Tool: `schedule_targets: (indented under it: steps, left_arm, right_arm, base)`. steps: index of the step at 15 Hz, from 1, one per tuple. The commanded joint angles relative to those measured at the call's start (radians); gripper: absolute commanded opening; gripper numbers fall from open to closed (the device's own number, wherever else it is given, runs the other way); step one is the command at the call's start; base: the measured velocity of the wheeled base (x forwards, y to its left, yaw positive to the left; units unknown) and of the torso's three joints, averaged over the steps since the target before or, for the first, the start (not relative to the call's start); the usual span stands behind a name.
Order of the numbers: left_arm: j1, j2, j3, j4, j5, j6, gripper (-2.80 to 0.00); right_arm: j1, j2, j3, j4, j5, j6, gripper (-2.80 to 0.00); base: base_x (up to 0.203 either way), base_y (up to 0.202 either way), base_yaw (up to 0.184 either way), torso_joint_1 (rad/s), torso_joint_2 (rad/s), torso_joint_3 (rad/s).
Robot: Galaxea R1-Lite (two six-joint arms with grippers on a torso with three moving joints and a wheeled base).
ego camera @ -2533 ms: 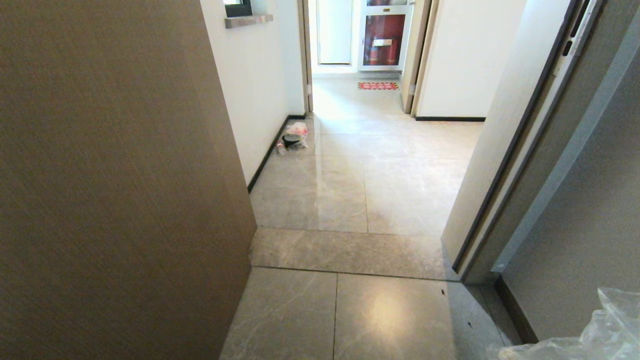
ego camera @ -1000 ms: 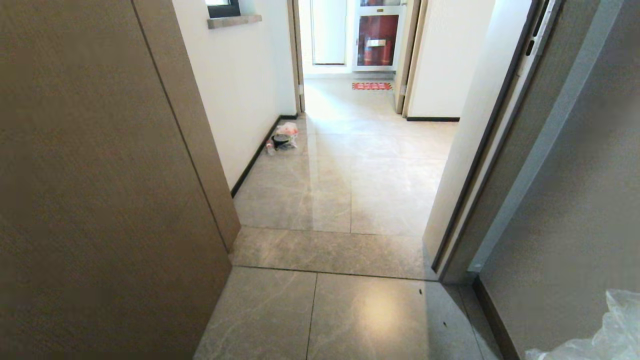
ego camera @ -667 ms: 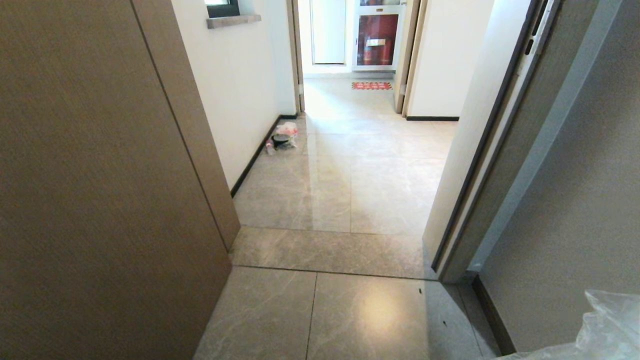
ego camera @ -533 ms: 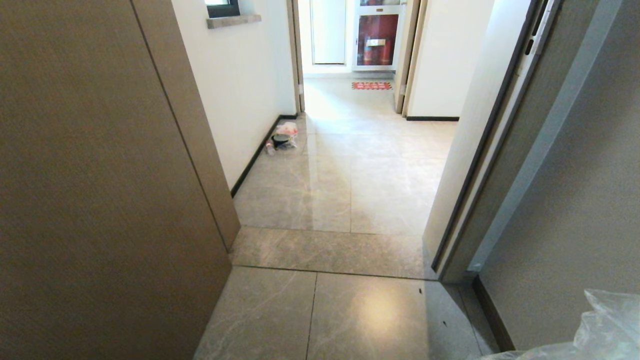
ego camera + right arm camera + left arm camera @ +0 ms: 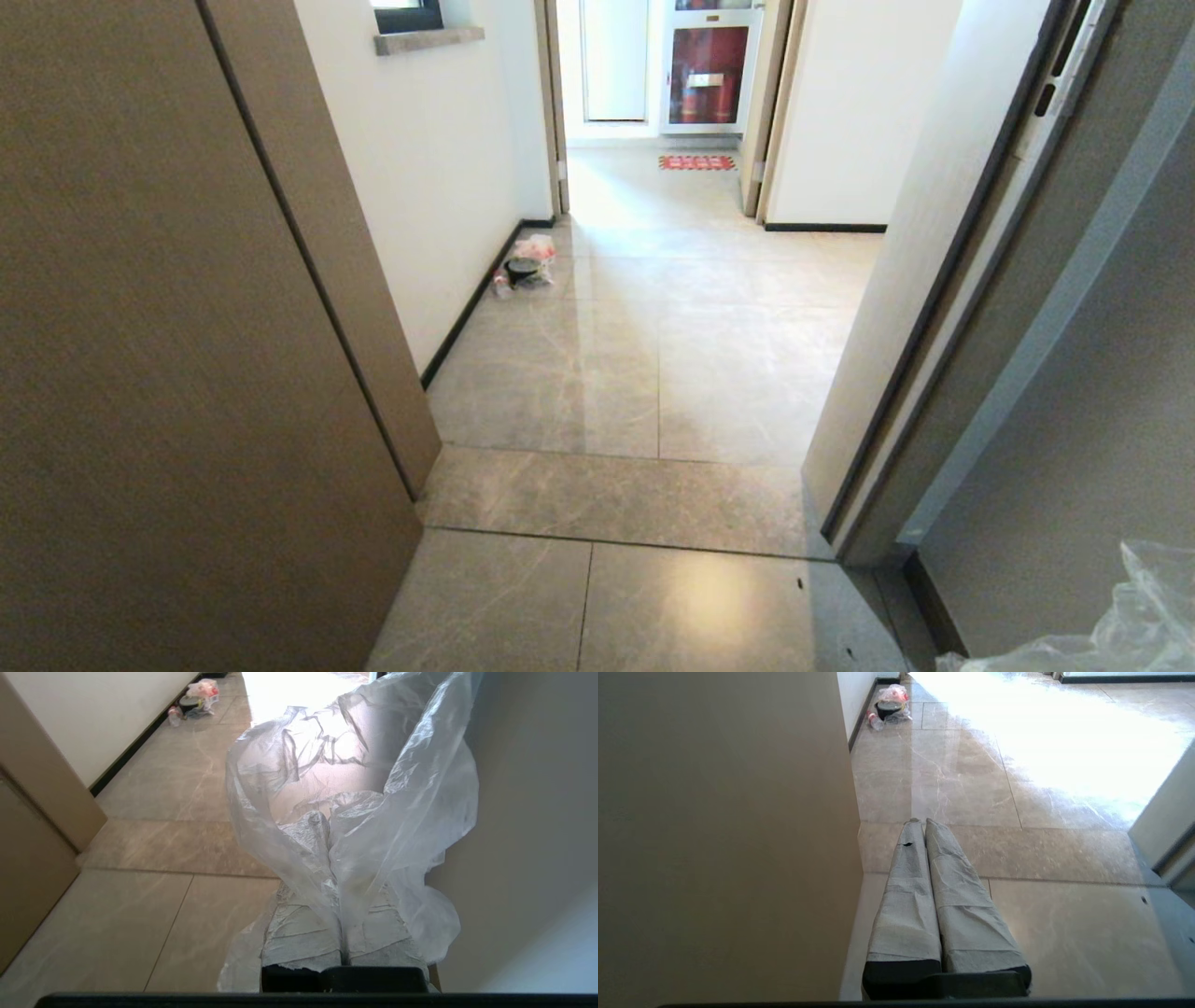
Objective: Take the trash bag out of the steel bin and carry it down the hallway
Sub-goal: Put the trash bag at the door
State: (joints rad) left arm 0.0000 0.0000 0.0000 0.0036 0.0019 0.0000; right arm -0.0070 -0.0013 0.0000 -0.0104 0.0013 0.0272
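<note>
Right gripper (image 5: 327,826) clamped on the clear, crinkly thin plastic trash bag (image 5: 355,793), film pinched between taped fingers and billowing ahead of them, probably to keep it off the glossy beige-grey tiled hallway floor (image 5: 653,373) below. Left gripper (image 5: 920,823) closed, empty, idle alongside.
</note>
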Motion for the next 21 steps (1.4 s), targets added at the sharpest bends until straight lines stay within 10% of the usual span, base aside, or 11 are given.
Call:
schedule_targets:
  steps: [1,21]
  left_arm:
    - [0.000,0.000,0.000,-0.001,0.001,0.000,-2.80]
    - [0.000,0.000,0.000,-0.001,0.000,0.000,-2.80]
  right_arm:
    - [-0.001,0.000,0.002,0.000,0.000,0.000,-2.80]
    - [0.000,0.000,0.002,0.000,0.000,0.000,-2.80]
  base:
    - [0.193,0.000,0.002,0.001,0.00,0.001]
    - [0.192,0.000,0.000,0.002,0.00,0.001]
